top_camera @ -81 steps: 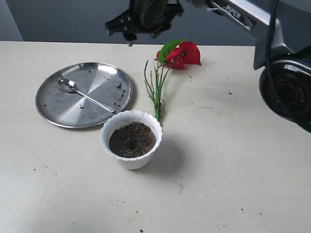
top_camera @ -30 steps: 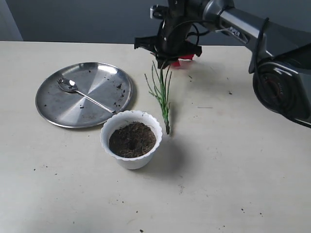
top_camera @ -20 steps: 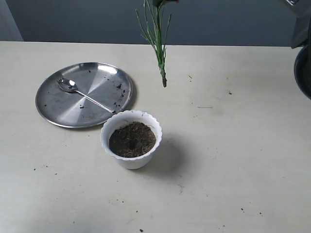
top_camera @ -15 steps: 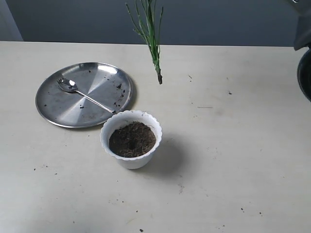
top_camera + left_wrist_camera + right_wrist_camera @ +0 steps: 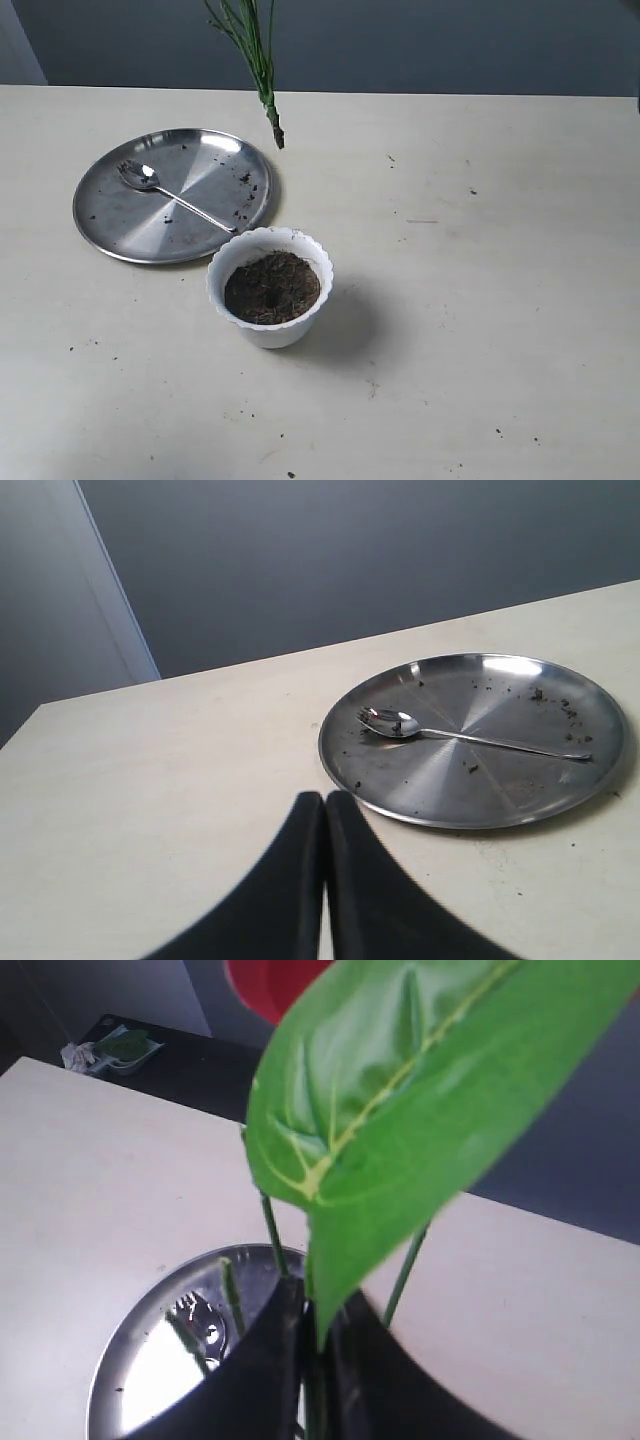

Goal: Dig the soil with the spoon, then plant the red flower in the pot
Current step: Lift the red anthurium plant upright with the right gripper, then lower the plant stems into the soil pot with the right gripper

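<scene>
The red flower point(image 5: 255, 60) has risen; I see its stems hanging by the steel plate's point(image 5: 120, 235) far rim, the spoon point(image 5: 172, 197) on the plate, and the pot point(image 5: 262, 335) of soil point(image 5: 272, 287) beside it. Left wrist: left gripper point(image 5: 323, 800) closed, empty. Right wrist: right gripper point(image 5: 318, 1310) seemingly pinching the stems.

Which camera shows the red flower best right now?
The right wrist view: the red flower fills it, with the leaf, a bit of red bloom, and the stem below the leaf pinched between the shut jaws. The exterior view catches only its dangling stem ends; the left wrist view shows none of it.
</scene>
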`<act>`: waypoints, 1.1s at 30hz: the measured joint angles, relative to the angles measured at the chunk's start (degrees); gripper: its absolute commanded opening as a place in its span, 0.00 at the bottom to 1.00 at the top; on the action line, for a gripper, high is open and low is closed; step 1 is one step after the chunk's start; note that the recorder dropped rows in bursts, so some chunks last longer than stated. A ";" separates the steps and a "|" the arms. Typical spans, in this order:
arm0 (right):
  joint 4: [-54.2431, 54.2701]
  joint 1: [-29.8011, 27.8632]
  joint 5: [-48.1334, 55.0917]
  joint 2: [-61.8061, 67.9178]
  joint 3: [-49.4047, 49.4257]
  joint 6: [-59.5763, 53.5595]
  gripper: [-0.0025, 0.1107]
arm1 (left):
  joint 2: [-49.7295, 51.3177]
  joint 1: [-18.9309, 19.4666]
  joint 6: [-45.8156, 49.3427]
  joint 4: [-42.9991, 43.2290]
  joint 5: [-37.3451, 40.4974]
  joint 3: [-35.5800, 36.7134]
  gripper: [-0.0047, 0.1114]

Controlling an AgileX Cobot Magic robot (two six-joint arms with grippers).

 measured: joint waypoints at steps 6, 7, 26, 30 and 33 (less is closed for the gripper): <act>-1.59 2.12 -5.87 -0.69 6.33 0.00 0.03 | 0.00 0.00 0.00 0.00 0.00 0.00 0.04; -1.59 2.48 -7.49 -1.26 8.63 0.00 0.03 | 0.00 0.00 0.00 0.00 0.00 0.00 0.04; -0.36 3.08 -69.20 -31.55 75.58 1.27 0.02 | 0.00 0.00 0.00 0.00 0.00 0.00 0.04; 1.03 3.08 -75.46 -34.98 83.12 1.27 0.02 | 0.00 0.00 0.00 0.00 0.00 0.00 0.04; 1.03 3.08 -77.89 -36.77 85.23 0.17 0.02 | 0.00 0.00 0.00 0.00 0.00 0.00 0.04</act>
